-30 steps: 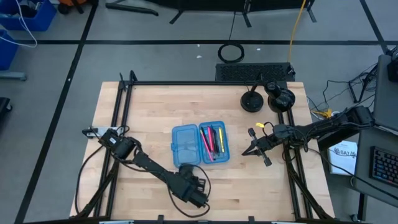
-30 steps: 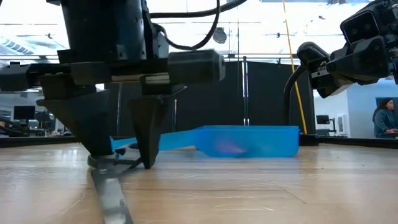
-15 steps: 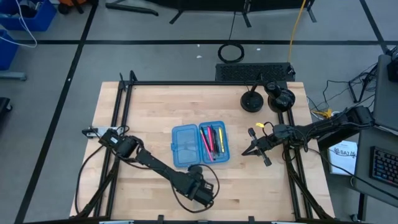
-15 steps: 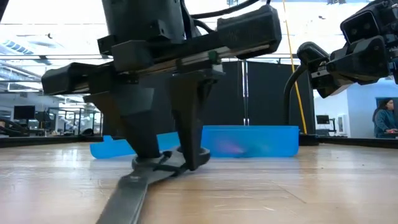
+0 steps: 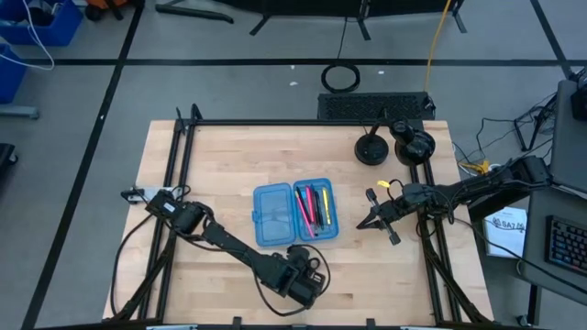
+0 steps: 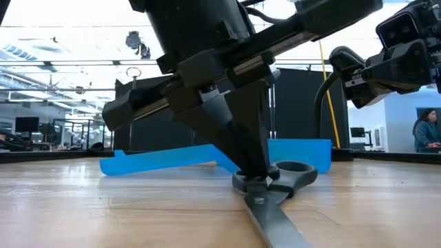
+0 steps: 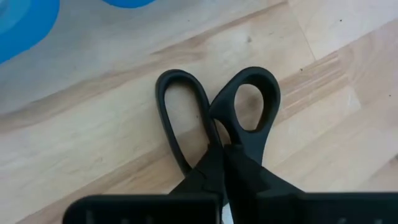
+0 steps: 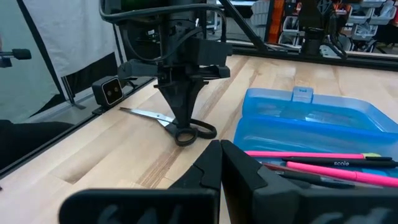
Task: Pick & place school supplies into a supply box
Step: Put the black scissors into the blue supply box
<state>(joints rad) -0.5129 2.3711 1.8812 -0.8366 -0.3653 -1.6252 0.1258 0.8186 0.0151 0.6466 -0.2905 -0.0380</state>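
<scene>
The blue supply box (image 5: 293, 213) lies open at mid-table, with pink, yellow and dark pens (image 5: 315, 209) in its right half. It also shows in the right wrist view (image 8: 311, 124). The black-handled scissors (image 6: 275, 180) lie flat on the wood near the front edge, blades (image 6: 275, 220) toward the near side. My left gripper (image 5: 307, 275) stands over them, shut on them. My right gripper (image 5: 376, 218) is shut and empty, held above the table to the right of the box. My left gripper pinches the scissors between its two fingers (image 6: 251, 165) at the neck (image 7: 221, 146), where the two handle loops meet just before the blades. The fingers come from above, pointing down. The scissors lie flat on the table, with the loops (image 7: 255, 102) toward the box.
Two black round objects (image 5: 371, 148) (image 5: 413, 142) stand at the far right of the table. Black frame rails (image 5: 174, 202) run along the left and right sides. A person (image 6: 427, 131) sits in the room beyond the table. Bare wood lies left of the box.
My left gripper has gone toward the table's right edge along the near side and has turned about. The scissors have slid along the table with it and swung round. Their blades pointed near-left before and now point near-right in the low view.
</scene>
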